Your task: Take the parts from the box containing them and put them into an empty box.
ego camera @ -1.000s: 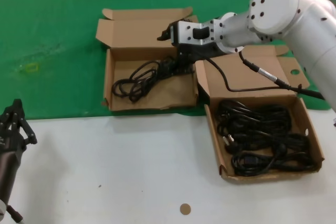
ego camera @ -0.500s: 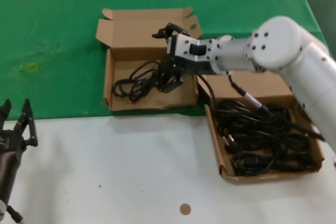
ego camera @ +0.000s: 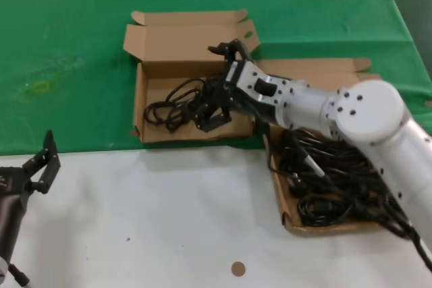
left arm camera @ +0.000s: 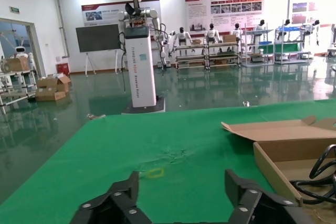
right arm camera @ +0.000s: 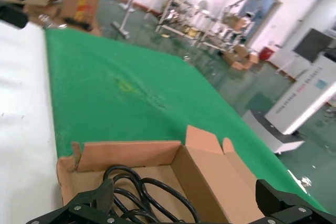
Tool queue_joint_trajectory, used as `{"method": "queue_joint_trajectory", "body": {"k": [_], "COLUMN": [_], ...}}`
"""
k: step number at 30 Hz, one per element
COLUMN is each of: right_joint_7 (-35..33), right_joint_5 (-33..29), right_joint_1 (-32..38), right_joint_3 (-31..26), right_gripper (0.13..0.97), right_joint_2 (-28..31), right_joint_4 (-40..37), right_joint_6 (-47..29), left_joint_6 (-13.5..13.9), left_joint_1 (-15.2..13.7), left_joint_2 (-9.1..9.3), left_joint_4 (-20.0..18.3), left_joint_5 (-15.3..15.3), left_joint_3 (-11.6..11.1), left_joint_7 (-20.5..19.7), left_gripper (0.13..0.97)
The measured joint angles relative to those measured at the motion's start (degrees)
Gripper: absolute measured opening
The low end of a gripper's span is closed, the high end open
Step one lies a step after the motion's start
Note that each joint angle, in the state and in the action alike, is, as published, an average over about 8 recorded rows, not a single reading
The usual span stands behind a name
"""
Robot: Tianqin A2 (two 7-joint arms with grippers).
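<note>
Reaching across into the left box (ego camera: 145,109), the right gripper (ego camera: 214,109) hangs with fingers spread just over a coiled cord (ego camera: 172,107) on its floor. More cords (ego camera: 337,180) fill the right box (ego camera: 287,214). The left gripper (ego camera: 39,166), fingers open, waits over the white worktop (ego camera: 155,220).

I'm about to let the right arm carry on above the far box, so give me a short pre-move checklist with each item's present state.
1. Right gripper fingers spread: ok, open in the right wrist view.
2. Black coiled power cord lies inside the far brown cardboard box: ok.
3. Cord free of the fingers: ok.
4. Near brown cardboard box holds more black cords: ok.
5. Left gripper away from both boxes, open over the white tabletop: ok.
</note>
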Motion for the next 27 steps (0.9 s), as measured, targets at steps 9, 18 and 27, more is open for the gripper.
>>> {"method": "queue_joint_trajectory", "body": {"k": [9, 18, 27], "right_joint_7": [0.84, 1.69, 2.54], "right_joint_5": [4.39, 8.82, 13.26], "right_joint_1": [-8.38, -16.83, -25.27], "right_joint_3": [4.14, 8.34, 12.51], "right_gripper": [0.966, 0.966, 0.966], "right_joint_2": [0.61, 1.23, 1.84], "right_joint_4": [6.25, 12.55, 18.87], "right_joint_6": [5.92, 11.87, 17.84], "left_joint_6": [0.00, 0.00, 0.00], "left_joint_1": [0.00, 0.00, 0.00], "left_joint_2": [0.00, 0.00, 0.00], "left_joint_4": [0.00, 0.00, 0.00], "left_joint_5": [-0.01, -0.01, -0.01], "left_joint_3": [0.00, 0.00, 0.00], "left_joint_7": [0.02, 0.02, 0.01], "left_gripper": [0.611, 0.799, 0.915]}}
